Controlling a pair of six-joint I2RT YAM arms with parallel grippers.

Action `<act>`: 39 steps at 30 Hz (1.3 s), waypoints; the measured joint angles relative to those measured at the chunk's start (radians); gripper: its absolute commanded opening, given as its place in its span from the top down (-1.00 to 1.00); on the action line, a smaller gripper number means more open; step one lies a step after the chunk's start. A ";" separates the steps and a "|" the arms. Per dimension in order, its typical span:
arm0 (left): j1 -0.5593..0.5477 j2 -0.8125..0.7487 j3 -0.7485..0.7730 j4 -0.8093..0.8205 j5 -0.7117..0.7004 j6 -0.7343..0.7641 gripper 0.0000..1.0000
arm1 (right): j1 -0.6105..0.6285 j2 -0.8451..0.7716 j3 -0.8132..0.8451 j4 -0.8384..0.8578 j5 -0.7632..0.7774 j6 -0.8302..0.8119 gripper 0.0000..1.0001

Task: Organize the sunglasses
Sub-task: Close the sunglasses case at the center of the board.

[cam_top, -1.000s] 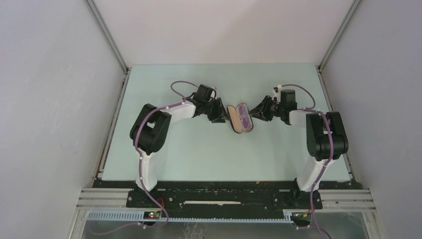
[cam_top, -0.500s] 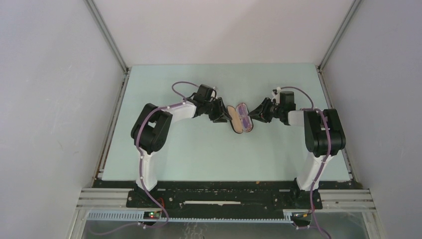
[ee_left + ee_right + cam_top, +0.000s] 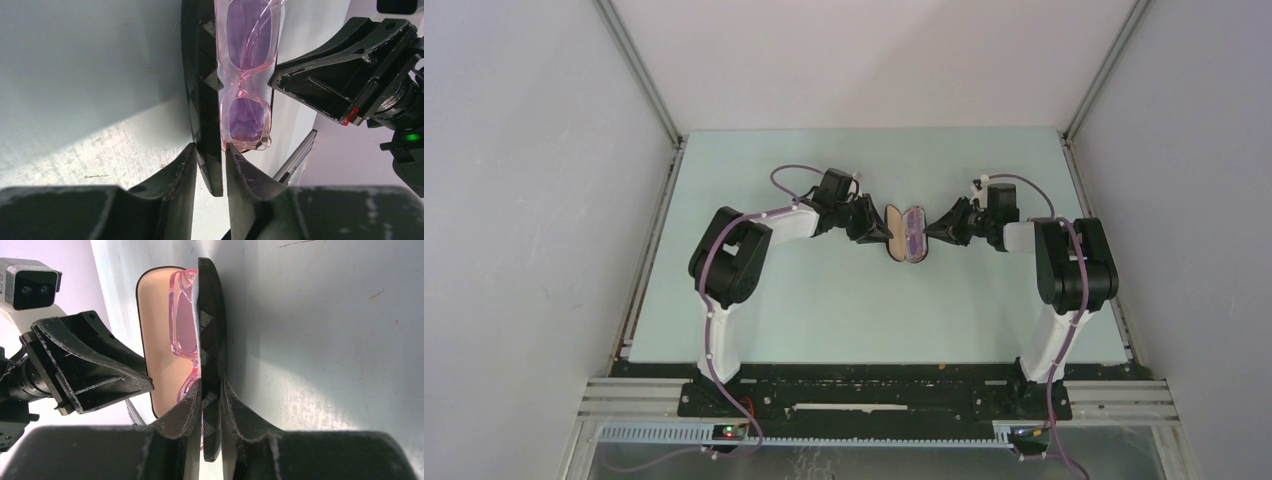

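The black oblong case [image 3: 904, 233] lies open in the middle of the table, its tan-lined half on the left. The sunglasses [image 3: 914, 231], pink-framed with purplish lenses, lie in the right half. My left gripper [image 3: 876, 228] is closing on the left half's black wall [image 3: 202, 100], with the sunglasses [image 3: 247, 75] just beyond it. My right gripper [image 3: 934, 230] is shut on the right half's black wall [image 3: 211, 340]. In the right wrist view the sunglasses [image 3: 182, 315] sit against that wall, with the tan lining [image 3: 155, 325] behind them.
The pale green table [image 3: 844, 300] is walled by grey panels with metal rails [image 3: 649, 250] along both sides. The two grippers face each other across the case, close together. No cloth is in view.
The case has turned from slanted to nearly straight and shifted slightly farther away. The left gripper moved with it, and the case's two halves look closer together.
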 measured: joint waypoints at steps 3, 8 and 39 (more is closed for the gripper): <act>0.000 0.002 0.000 0.004 0.002 -0.005 0.51 | 0.000 0.000 0.000 0.000 0.001 0.000 0.62; 0.000 0.013 0.006 0.002 0.001 -0.008 0.62 | 0.005 0.000 0.000 -0.001 0.005 -0.002 0.63; -0.051 0.124 0.301 -0.293 -0.060 0.073 0.65 | 0.056 -0.041 0.000 0.010 0.208 -0.012 0.70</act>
